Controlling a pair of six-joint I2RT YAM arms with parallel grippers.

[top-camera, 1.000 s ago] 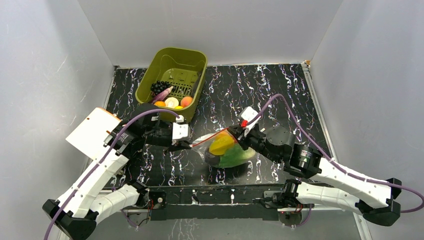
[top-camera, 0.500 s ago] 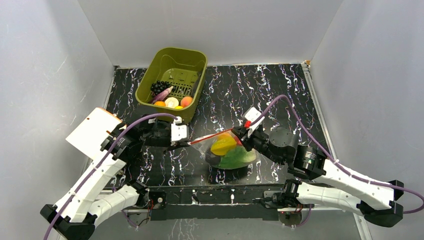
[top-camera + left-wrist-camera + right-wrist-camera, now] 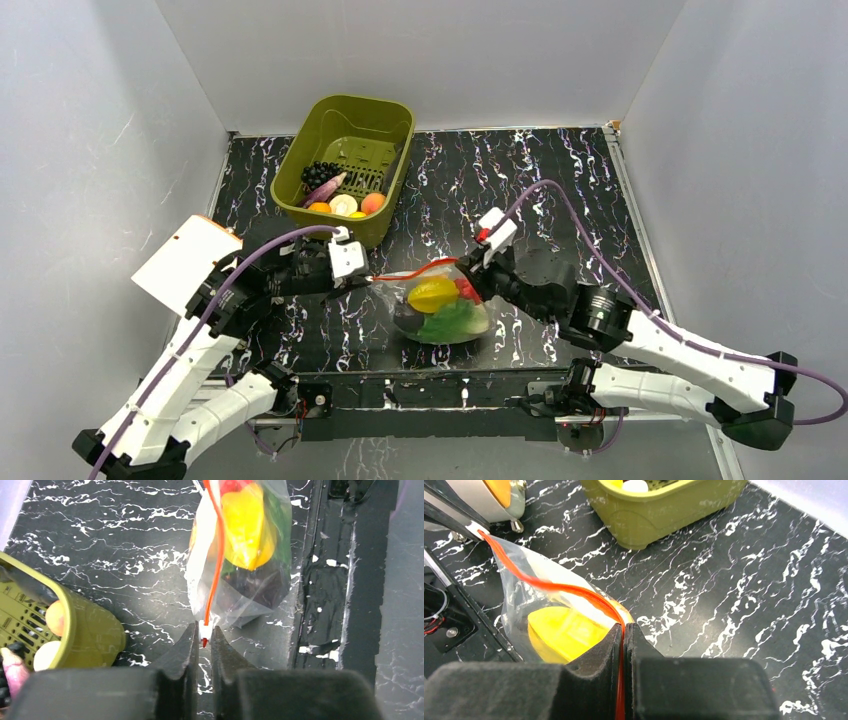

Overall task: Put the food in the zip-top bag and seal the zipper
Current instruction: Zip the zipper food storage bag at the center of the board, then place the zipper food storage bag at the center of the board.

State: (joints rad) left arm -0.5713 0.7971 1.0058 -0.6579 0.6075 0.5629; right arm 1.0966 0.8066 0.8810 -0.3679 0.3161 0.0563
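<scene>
Two claws at work: my left claw (image 3: 362, 281) and right claw (image 3: 470, 268) stay pinched tight on the zipper (image 3: 410, 271), now slacker and more curved. The bag (image 3: 420, 325) holds yellow fruit (image 3: 434, 294), cabbage (image 3: 452, 322) and strawberry (image 3: 465, 291).

I read the top external view as looking down from above and behind both arm bases, tilted toward the rear wall (image 3: 400, 60) and far enough back to hold the whole table (image 3: 560, 180). The left wrist view sits close behind the left gripper (image 3: 202, 634) and faces rightward across the table, while the right wrist view sits equally close behind the right gripper (image 3: 624, 630) and faces left and rearward. All 3 views share the zip-top bag (image 3: 440, 312), its zipper (image 3: 408, 272) and the olive-green bin (image 3: 392, 190).
</scene>
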